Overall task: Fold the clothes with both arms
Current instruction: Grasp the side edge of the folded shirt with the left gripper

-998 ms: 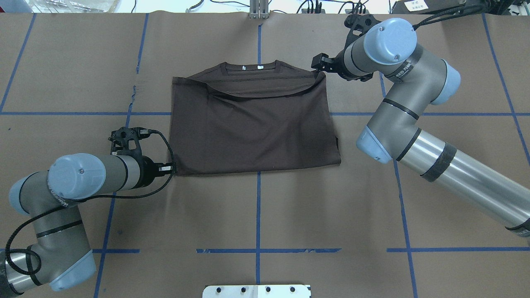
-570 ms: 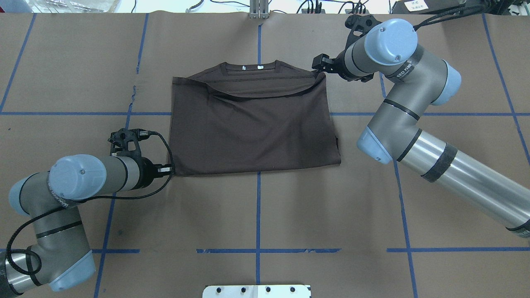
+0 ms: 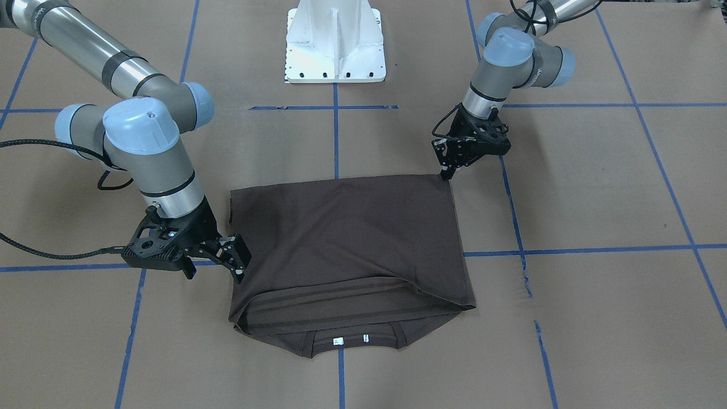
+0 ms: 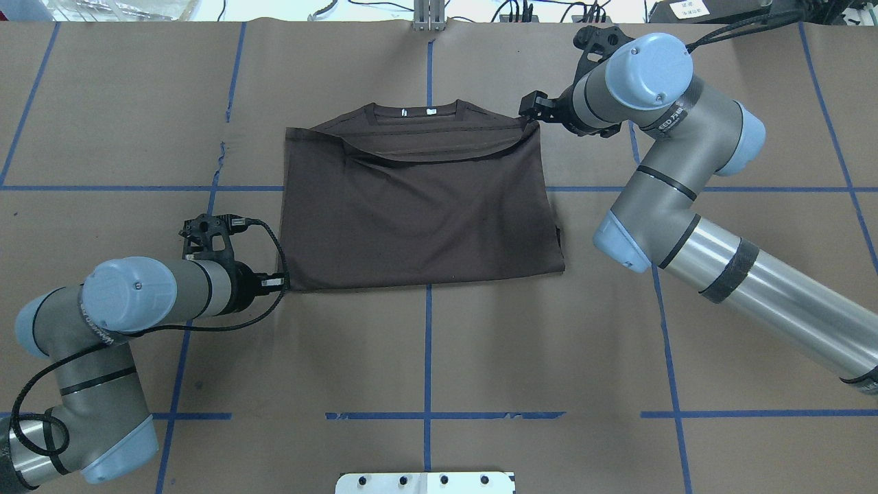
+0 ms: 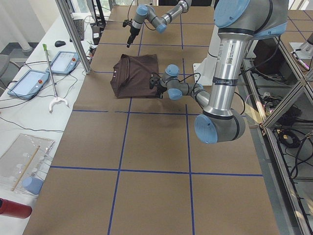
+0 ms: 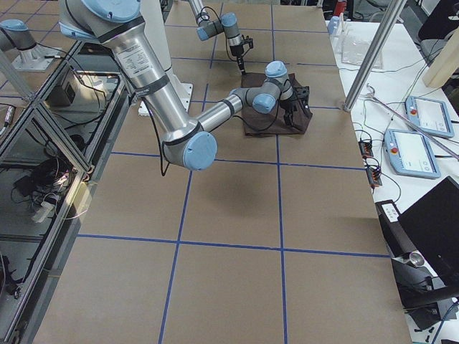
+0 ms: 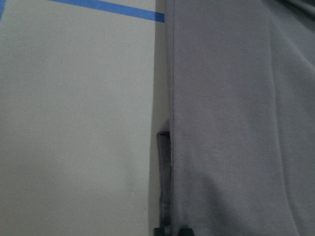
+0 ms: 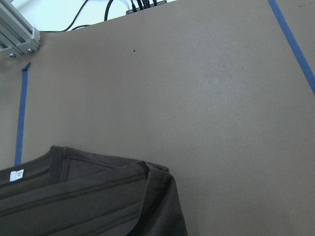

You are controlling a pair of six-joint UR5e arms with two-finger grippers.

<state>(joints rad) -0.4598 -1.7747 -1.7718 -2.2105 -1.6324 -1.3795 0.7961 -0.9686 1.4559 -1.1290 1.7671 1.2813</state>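
Handling soft, light, floppy shirt (image 4: 418,213), lying half-folded on table (image 4: 425,343), collar at far edge. Noting right gripper (image 4: 529,110) looking spread and empty beside far-right corner; failing to tell left gripper (image 4: 283,280) state at near-left corner. Probably needing corner pinches, expecting sag and sliding layers.

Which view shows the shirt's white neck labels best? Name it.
Exterior front-facing: both labels sit nearest that camera, clear on the shirt. Overhead shows both, smaller, farther. The right wrist view catches one at its edge; the rest show none clearly.
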